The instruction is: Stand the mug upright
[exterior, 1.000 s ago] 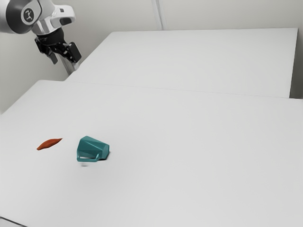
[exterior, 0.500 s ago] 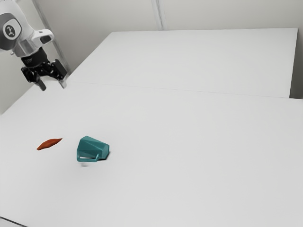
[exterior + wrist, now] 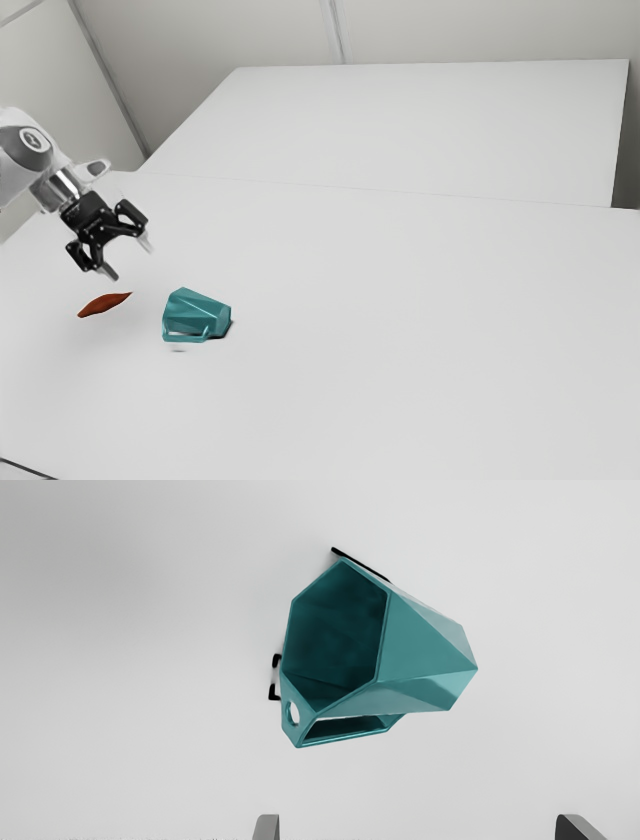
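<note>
Teal all over and cut in flat facets, the mug [image 3: 195, 316] lies on its side on the white table [image 3: 400, 350], its wide mouth toward the exterior view's left and its narrower base toward the right. The handle [image 3: 297, 732] sticks out at the flank nearest the exterior camera. The walls look thin and stiff, ceramic or hard plastic; I judge it light to middling in weight, unlikely to give under a squeeze, and possibly brittle if it drops or tips over hard. Its smooth faces may be slippery, and the taper could let pads slide off toward the base. The surest hold seems to be the wall at the rim, one finger inside the mouth and one outside, so that lifting that end swings the mug up onto its base. The handle is a second choice, though its narrow bar might let the body twist.

Just beyond the mouth, apart from it, lies a small orange-brown object [image 3: 104, 305]. The gripper [image 3: 130, 262] hangs above the table on the mouth's side, fingers spread wide with nothing between them, clear of the mug.
</note>
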{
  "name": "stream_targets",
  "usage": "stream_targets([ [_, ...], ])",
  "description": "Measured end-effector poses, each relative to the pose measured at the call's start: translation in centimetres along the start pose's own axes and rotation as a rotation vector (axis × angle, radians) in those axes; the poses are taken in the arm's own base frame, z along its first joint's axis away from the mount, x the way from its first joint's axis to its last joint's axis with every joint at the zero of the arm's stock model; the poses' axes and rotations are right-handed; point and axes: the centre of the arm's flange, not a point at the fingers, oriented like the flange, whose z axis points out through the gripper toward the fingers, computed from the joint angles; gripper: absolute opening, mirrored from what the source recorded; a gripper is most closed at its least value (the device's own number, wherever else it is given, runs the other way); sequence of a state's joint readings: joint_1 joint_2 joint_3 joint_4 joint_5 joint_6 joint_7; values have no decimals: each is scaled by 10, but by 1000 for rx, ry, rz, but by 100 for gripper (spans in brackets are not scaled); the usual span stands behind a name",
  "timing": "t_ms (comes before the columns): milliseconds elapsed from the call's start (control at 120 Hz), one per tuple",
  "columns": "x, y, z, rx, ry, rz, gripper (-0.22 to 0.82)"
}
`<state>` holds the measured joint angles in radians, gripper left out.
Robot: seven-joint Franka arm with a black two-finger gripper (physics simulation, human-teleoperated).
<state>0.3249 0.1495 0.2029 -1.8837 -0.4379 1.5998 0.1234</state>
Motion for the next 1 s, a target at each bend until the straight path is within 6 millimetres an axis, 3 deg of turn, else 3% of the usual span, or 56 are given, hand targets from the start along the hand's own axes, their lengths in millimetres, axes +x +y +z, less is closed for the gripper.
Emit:
stream_targets([
  [117, 14, -17, 26, -41, -59, -35, 60],
  [317, 43, -26, 55, -85, -102, -54, 60],
  [600, 69, -30, 73, -136, -96, -64, 60],
  [1000, 73, -25, 92, -197, -95, -70, 60],
])
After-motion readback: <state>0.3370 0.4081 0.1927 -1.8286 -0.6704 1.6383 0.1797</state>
